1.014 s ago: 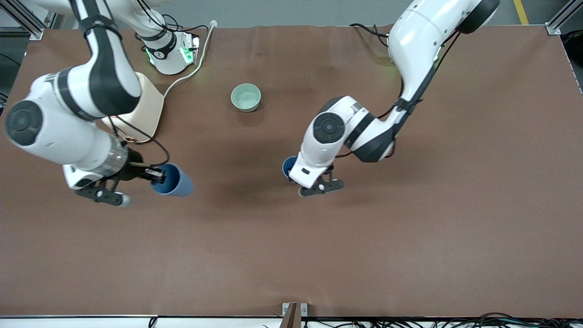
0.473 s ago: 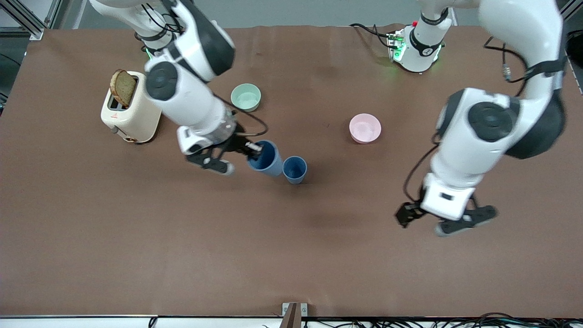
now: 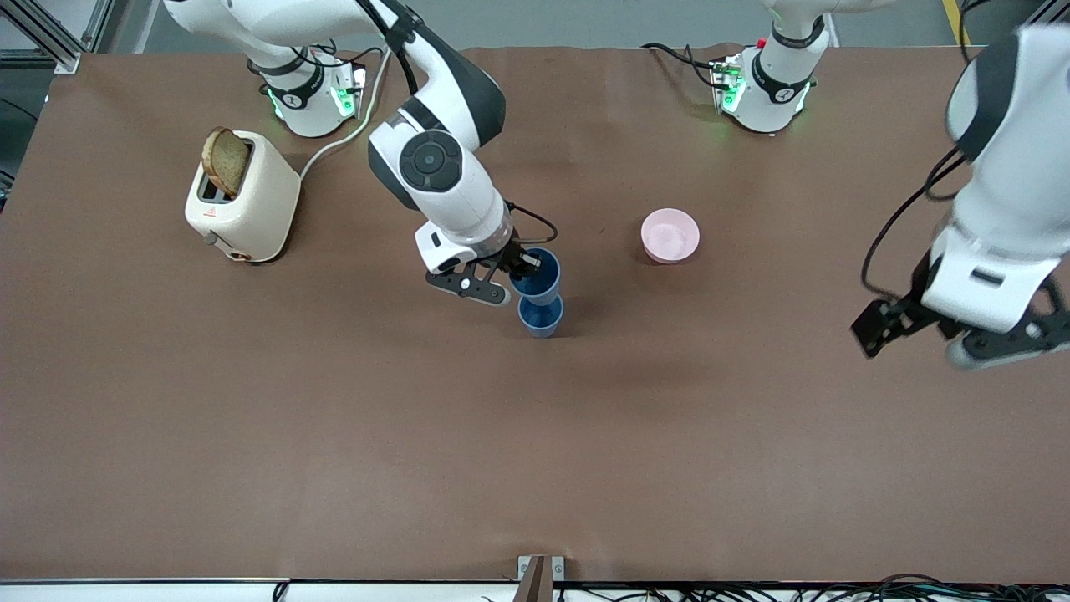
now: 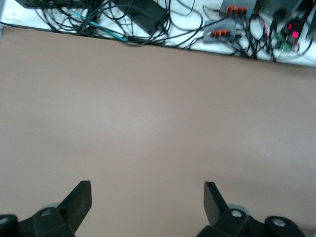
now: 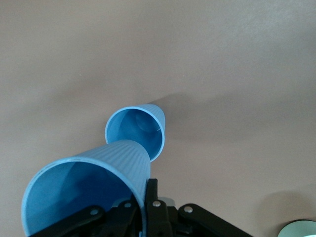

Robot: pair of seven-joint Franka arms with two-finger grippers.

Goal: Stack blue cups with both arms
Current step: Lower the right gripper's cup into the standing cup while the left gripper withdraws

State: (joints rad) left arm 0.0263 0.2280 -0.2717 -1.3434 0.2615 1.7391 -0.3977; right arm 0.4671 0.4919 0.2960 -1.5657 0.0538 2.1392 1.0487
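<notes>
near the middle of the table (image 3: 251,435) the right gripper (image 3: 501,276) holds one blue cup (image 3: 536,275) by its rim, fingers (image 5: 150,197) clamped on the cup wall, one inside and one outside. the held cup (image 5: 86,190) is up in the air, mouth upward and tilted, its base over the mouth of the second cup (image 3: 540,316). the second cup (image 5: 137,131) stands upright on the table, mouth open, just nearer the front camera than the held one. from the right wrist view the base of the held cup overlaps the standing cup's rim; whether they touch cannot be told.

the left gripper (image 3: 953,330) hangs in the air over bare table toward the left arm's end, well apart from both cups. its fingers (image 4: 79,200) are spread wide with nothing between them, and the left wrist view shows only brown table under it and cables (image 4: 148,19) along the edge.

a pink bowl (image 3: 670,236) sits between the cups and the left arm's base, farther from the front camera than the standing cup. a cream toaster (image 3: 242,201) with a slice of bread (image 3: 224,160) sticking out stands toward the right arm's end.
</notes>
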